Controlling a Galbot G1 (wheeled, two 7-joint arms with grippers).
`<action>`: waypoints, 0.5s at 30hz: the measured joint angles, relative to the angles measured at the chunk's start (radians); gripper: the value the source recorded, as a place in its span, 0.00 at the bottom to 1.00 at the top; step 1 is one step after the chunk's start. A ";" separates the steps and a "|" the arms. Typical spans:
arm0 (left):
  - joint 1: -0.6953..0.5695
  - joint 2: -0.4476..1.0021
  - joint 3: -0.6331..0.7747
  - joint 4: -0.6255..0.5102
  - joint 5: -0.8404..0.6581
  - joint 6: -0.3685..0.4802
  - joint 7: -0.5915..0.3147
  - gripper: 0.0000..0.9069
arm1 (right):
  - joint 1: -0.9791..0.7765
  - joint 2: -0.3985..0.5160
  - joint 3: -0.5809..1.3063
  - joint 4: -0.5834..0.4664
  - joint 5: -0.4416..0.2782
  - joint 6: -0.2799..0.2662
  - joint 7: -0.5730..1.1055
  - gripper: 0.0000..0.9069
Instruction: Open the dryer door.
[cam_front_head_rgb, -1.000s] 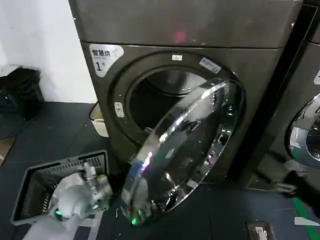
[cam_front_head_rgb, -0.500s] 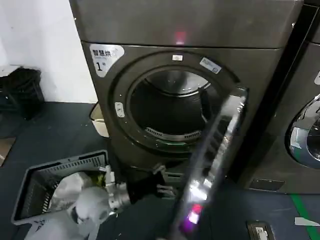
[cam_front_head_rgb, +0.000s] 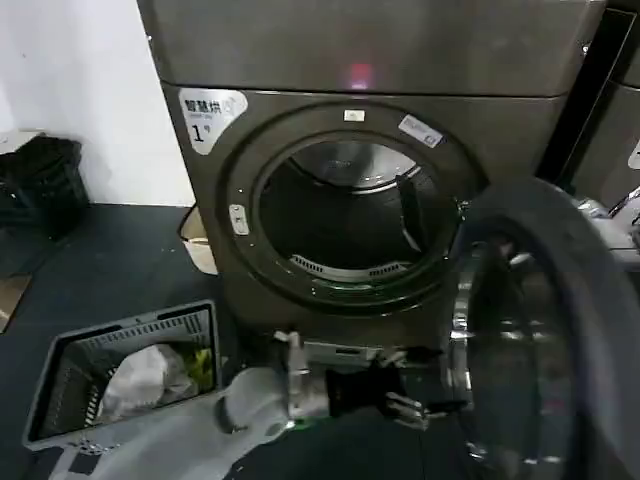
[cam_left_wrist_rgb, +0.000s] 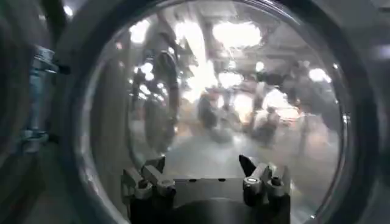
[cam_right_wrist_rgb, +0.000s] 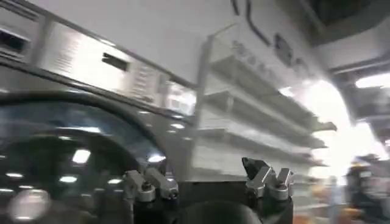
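The dryer door (cam_front_head_rgb: 545, 330) hangs swung wide to the right, its dark inner side facing us, drum open. The left end effector (cam_front_head_rgb: 418, 400) reaches its lower edge, fingers spread wide. A laundry basket (cam_front_head_rgb: 60, 375) sits on dark floor (cam_front_head_rgb: 110, 270) by the white wall (cam_front_head_rgb: 80, 90)

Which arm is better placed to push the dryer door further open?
Left. The left gripper, fingers open, reaches up to the dryer door's dark inner side. The right gripper, also open, points past the machines towards white shelves instead.
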 joint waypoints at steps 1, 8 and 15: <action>-0.020 -0.013 0.018 0.012 -0.003 -0.001 -0.002 1.00 | -0.009 -0.002 0.019 -0.007 -0.004 0.000 0.000 1.00; -0.129 -0.118 0.105 0.111 0.019 -0.012 -0.054 1.00 | -0.062 -0.021 0.127 -0.064 -0.028 0.005 -0.007 1.00; -0.184 -0.249 0.140 0.208 0.041 -0.037 -0.105 1.00 | -0.073 -0.025 0.152 -0.075 -0.032 0.007 -0.025 1.00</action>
